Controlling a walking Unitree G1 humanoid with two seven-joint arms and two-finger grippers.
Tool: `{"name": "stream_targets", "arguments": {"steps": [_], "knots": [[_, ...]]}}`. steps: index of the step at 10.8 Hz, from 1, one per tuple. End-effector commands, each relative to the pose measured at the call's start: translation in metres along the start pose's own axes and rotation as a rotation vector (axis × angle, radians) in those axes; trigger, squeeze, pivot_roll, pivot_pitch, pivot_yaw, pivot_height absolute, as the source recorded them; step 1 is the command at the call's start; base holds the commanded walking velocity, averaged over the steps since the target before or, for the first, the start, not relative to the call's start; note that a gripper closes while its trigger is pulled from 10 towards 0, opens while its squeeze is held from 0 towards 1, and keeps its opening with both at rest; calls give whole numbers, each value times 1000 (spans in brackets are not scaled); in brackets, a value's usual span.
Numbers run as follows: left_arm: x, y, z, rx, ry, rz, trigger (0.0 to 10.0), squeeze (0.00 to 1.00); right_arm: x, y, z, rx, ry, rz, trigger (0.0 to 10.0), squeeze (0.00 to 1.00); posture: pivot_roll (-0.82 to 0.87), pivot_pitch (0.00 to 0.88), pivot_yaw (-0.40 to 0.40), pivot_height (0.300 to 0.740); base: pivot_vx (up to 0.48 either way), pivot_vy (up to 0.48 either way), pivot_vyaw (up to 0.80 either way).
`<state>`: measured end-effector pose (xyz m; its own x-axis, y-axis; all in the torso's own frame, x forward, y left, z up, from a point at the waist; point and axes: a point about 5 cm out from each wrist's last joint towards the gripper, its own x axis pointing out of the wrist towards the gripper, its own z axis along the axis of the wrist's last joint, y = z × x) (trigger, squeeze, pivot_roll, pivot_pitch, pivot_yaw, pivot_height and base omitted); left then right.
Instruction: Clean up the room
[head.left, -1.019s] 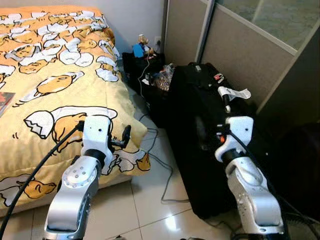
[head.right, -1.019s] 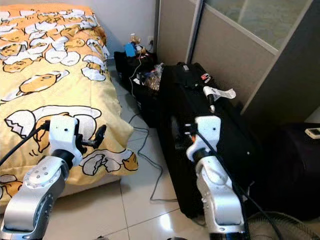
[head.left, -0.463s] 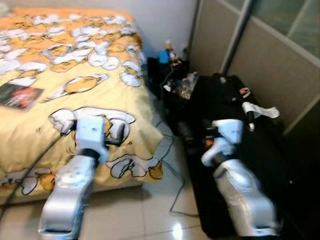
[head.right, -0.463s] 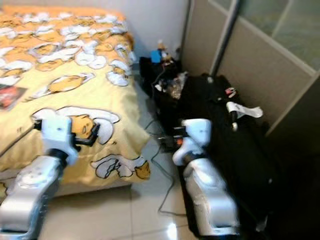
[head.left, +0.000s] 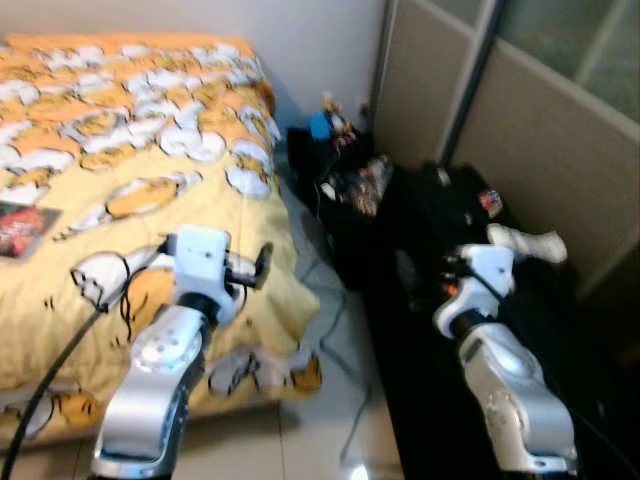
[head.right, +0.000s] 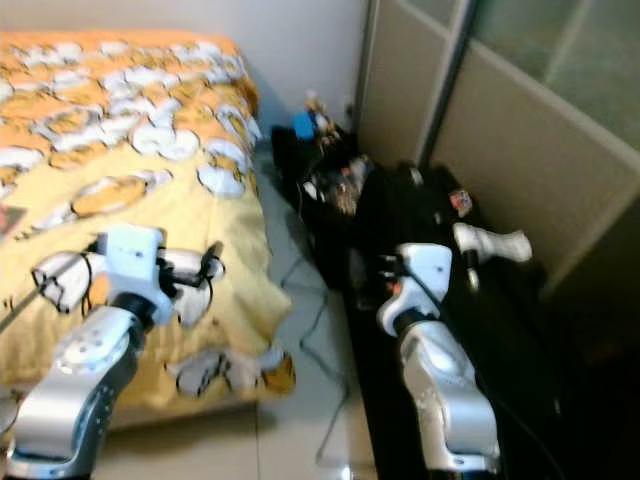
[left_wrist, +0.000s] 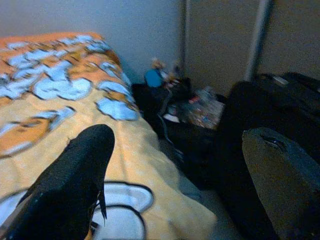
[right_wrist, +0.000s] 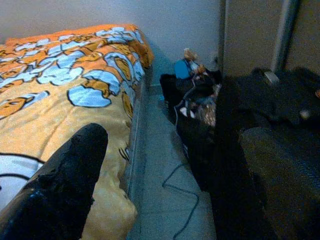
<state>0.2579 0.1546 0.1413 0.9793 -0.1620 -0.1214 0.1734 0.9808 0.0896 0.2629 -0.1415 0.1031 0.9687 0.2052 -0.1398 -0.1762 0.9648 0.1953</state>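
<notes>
Bedroom, head views: bed (head.left: 120, 200) with yellow cartoon cover on the left, black suitcase (head.left: 450, 330) on the right, bag clutter (head.left: 345, 185) at the wall, cable (head.right: 310, 310) on the floor between. Book (head.left: 20, 225) lies on the bed's left edge, likely the thing to tidy. Both arms raised, nothing held; step judged as approach and search.

Left wrist view: left pincer (left_wrist: 175, 185) open, empty, over the bed corner.

Right wrist view: right pincer (right_wrist: 170, 185) open, empty; floor gap with cable plainer here. Next: pick a target, close in.
</notes>
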Motion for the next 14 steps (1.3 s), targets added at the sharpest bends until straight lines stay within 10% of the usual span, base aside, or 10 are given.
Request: {"name": "stream_targets", "arguments": {"steps": [1,14], "knots": [[-2,8,1,6,-10,25,10000,1000,3,11,2,-33,-4,39,10000,0,-7,0,-13,740,375,0,0],[-3,11,-6,12,39,36,10000,1000,4,1,-1,-45,11,-26,10000,0,-3,0,-22,740,0,337,0]]}}
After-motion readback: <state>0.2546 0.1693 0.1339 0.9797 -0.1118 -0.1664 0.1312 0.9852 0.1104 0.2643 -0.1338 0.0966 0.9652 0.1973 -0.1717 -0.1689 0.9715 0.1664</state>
